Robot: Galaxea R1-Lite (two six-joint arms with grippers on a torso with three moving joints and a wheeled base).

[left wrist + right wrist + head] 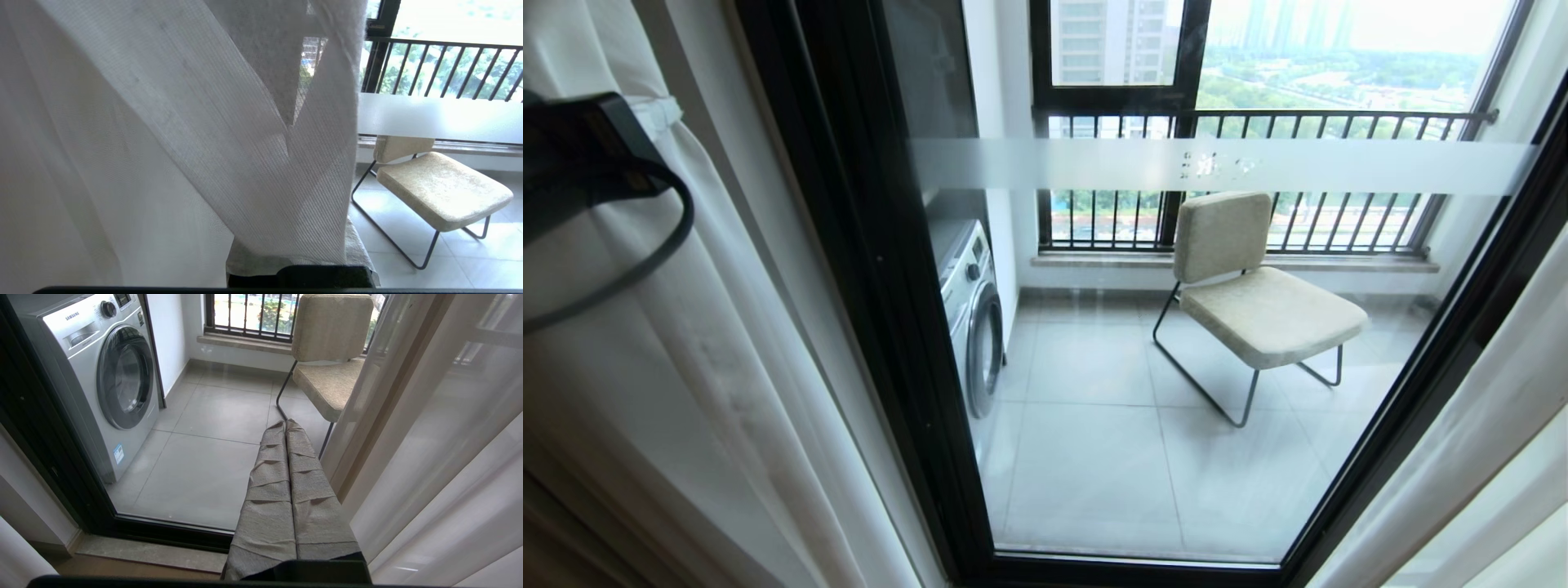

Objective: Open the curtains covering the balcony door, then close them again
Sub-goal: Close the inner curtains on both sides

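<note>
You are facing the balcony door [1176, 327], a tall clear glass panel in a thick black frame with a frosted white band. It stands uncovered: the thin white sheer curtains [686, 343] hang bunched at either side of it, so the opening looks done and the closing remains. Your left tool [294, 261] sits left of the door, its cloth-padded fingers together, seemingly pinching sheer fabric that drapes over them. Your right tool [288, 428], right of the door, is closed on nothing, sheer just beside it.
</note>
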